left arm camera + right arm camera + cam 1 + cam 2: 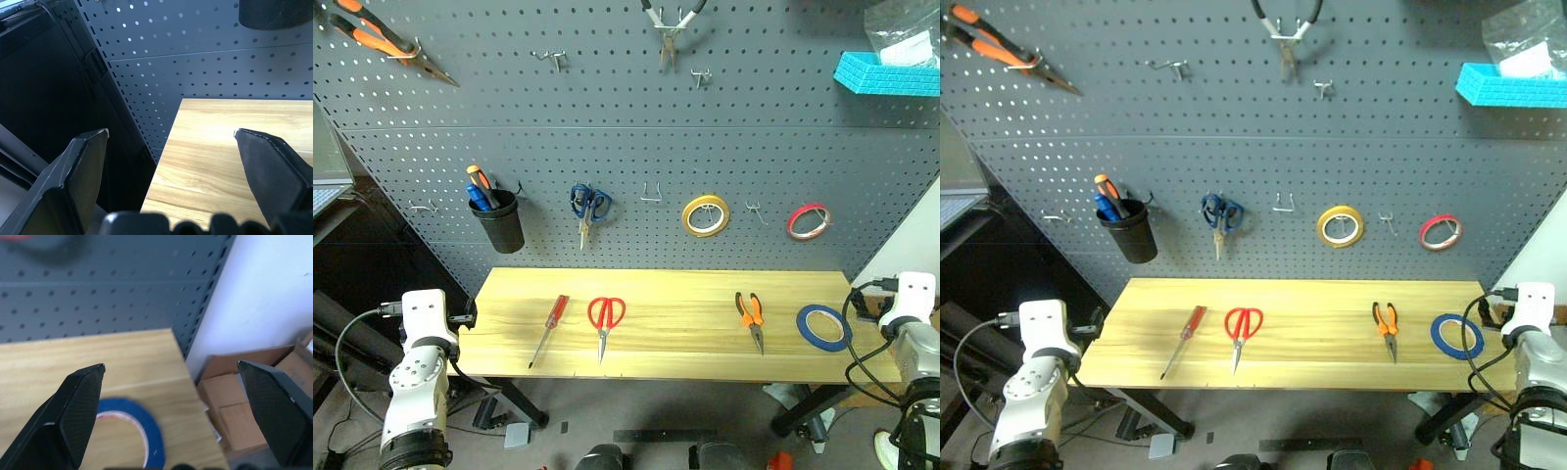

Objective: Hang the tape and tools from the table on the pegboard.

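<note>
Table (705, 343): long light-wood top, its far edge against the pegboard (636, 157); four task things lie in a row along it, all apart from one another.
Red-handled screwdriver (549, 329): nearest the left end; long axis runs far-to-near, slightly slanted, handle toward the far edge, tip toward the near edge and a little left.
Red-handled scissors (604, 323): just right of the screwdriver, shut; loops toward the far edge, blades pointing at the near edge.
Pliers (751, 316): right of centre, orange-and-black handles toward the far edge, nose toward the near edge, tilted slightly right.
Blue tape (823, 327): flat on the table near the right end, hollow centre up.
On the pegboard, lower row: black cup (499, 219) holding an orange-and-black screwdriver (480, 183), blue-handled scissors (589, 209) hanging blades down, yellow tape ring (705, 215), red tape ring (808, 221).
On the pegboard, upper row: orange pliers (384, 41) at the left, another pair of pliers (668, 29) at top centre, teal tray (886, 74) at the right.
Count: three tape rings, two scissors, two screwdrivers, three pliers.
Bare hooks: several; one (651, 194) between the blue scissors and the yellow ring.
Left hand (171, 133): fingers spread wide, holding nothing, off the table's left end.
Right hand (171, 366): fingers spread wide, holding nothing, at the table's right end with the blue tape just to its left.
Beyond the right end: cardboard boxes (234, 396) on the floor.
</note>
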